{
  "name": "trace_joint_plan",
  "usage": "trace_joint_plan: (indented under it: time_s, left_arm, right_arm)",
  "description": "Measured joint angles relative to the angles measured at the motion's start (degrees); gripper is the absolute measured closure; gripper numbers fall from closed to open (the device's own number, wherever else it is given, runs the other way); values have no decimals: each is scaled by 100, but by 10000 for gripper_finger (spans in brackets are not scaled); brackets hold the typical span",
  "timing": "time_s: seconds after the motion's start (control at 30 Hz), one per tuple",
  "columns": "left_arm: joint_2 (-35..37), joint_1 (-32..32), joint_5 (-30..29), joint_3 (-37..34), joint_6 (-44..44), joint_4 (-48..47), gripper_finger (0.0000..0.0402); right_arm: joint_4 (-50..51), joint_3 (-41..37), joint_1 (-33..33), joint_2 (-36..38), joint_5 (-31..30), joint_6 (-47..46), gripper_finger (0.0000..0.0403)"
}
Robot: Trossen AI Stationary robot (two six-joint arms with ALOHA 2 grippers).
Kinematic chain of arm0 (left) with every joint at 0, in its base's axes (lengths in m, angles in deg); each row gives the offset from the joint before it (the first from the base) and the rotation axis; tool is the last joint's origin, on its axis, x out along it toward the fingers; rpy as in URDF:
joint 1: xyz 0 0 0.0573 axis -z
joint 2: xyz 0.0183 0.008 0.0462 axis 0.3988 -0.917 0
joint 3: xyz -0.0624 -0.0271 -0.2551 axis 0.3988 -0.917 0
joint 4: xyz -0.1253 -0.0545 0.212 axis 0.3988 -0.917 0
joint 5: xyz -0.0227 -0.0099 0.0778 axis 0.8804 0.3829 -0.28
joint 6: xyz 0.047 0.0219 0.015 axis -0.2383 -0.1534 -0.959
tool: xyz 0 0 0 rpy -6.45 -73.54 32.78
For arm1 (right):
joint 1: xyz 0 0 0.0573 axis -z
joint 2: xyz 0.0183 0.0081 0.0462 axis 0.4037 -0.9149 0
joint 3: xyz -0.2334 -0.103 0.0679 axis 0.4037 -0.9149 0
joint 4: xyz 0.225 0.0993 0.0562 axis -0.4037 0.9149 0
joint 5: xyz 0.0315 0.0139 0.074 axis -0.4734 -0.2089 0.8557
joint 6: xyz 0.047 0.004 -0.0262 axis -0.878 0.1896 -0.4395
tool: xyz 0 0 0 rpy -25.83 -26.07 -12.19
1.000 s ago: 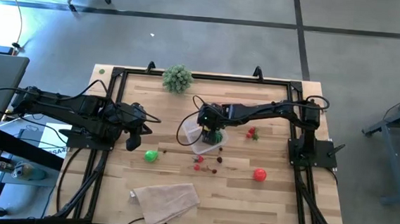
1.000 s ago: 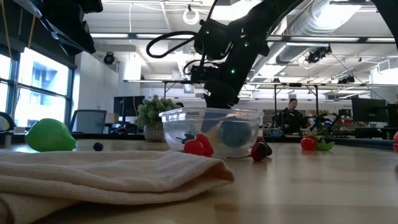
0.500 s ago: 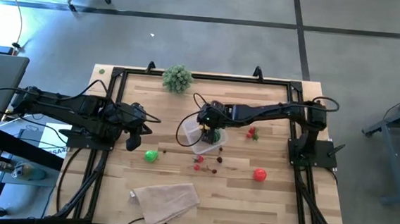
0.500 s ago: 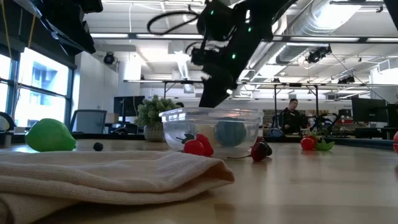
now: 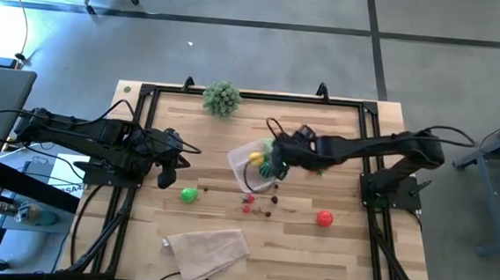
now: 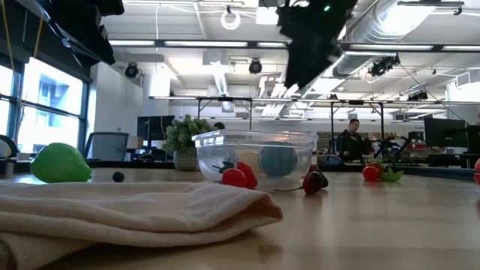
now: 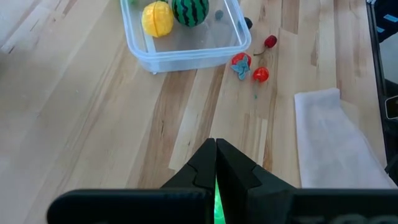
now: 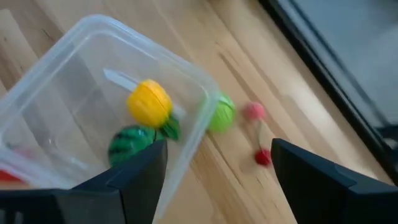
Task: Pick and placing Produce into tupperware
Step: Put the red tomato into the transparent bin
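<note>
The clear tupperware (image 5: pixel 250 168) stands mid-table and holds a yellow fruit (image 8: pixel 149 102) and a striped green watermelon (image 8: pixel 130 143). It also shows in the left wrist view (image 7: pixel 186 43) and the low view (image 6: pixel 255 154). My right gripper (image 8: pixel 217 180) is open and empty, raised above the box's right side (image 5: pixel 280 149). My left gripper (image 7: pixel 216 162) is shut and empty, left of the box (image 5: pixel 174 159). Loose produce lies on the table: a green fruit (image 5: pixel 190 195), small red pieces (image 5: pixel 247 207) and a red tomato (image 5: pixel 325 218).
A light-green piece (image 8: pixel 221 115) and red pieces (image 8: pixel 263 157) lie just outside the box. A beige cloth (image 5: pixel 207 250) lies at the near edge. A bushy pale-green plant ball (image 5: pixel 222 97) stands at the far edge. A black frame (image 5: pixel 136 132) rims the table.
My right gripper has risen out of the tupperware and drawn back toward the table's right edge. The green watermelon that was under it now lies uncovered in the box beside the yellow fruit.
</note>
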Motion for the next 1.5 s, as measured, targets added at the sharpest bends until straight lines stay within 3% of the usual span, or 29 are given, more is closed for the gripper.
trace_joint_plan:
  time_s: [0.1, 0.23, 0.5, 0.7, 1.17, 1.5]
  left_arm:
    - [0, -1, 0, 0, 0, -1, 401]
    - [0, 1, 0, 0, -1, -1, 401]
    - [1, -1, 0, 1, 1, -1, 401]
    - [2, -1, 0, 0, 0, -1, 401]
    - [0, 1, 0, 0, 1, -1, 401]
    - [0, 1, 0, 0, 1, -1, 401]
  right_arm:
    - [637, 0, -403, 189, -257, -676, 124]
    - [1504, 0, -897, 310, -166, -1801, 124]
    - [3030, -4, -1516, 308, 1269, -4536, 124]
    - [3407, -7, -2106, 306, 1566, -5554, 123]
    - [2387, -1150, -3676, 299, 1864, -8036, 123]
    - [1297, -1868, -4066, 352, 1821, -8642, 123]
